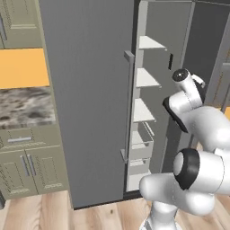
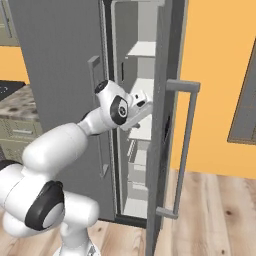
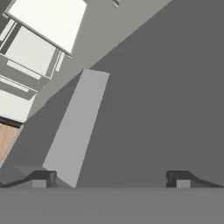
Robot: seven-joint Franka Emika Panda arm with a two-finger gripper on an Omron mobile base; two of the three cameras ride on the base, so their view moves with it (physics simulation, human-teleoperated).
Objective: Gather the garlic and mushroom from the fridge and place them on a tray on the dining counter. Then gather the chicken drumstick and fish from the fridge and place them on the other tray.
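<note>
The grey fridge (image 1: 90,90) has its left door shut and its right door (image 2: 165,100) swung partly out. White shelves (image 1: 143,112) show in the gap, and nothing on them can be made out. My gripper (image 2: 142,107) reaches into that gap at mid height, beside the right door's inner face. In the hand view the gripper (image 3: 109,179) is open, its fingertips (image 3: 41,178) far apart over plain grey panel, with nothing between them. White shelves (image 3: 48,19) sit at that view's top left. The garlic, mushroom, chicken drumstick, fish, both trays and the dining counter are out of view.
The right door's long bar handle (image 2: 185,145) juts out to the right. The left door's handle (image 1: 130,103) stands beside the gap. Olive cabinets with a marble top (image 1: 27,108) stand left of the fridge. An orange wall (image 2: 220,75) and wood floor (image 2: 210,200) lie to the right.
</note>
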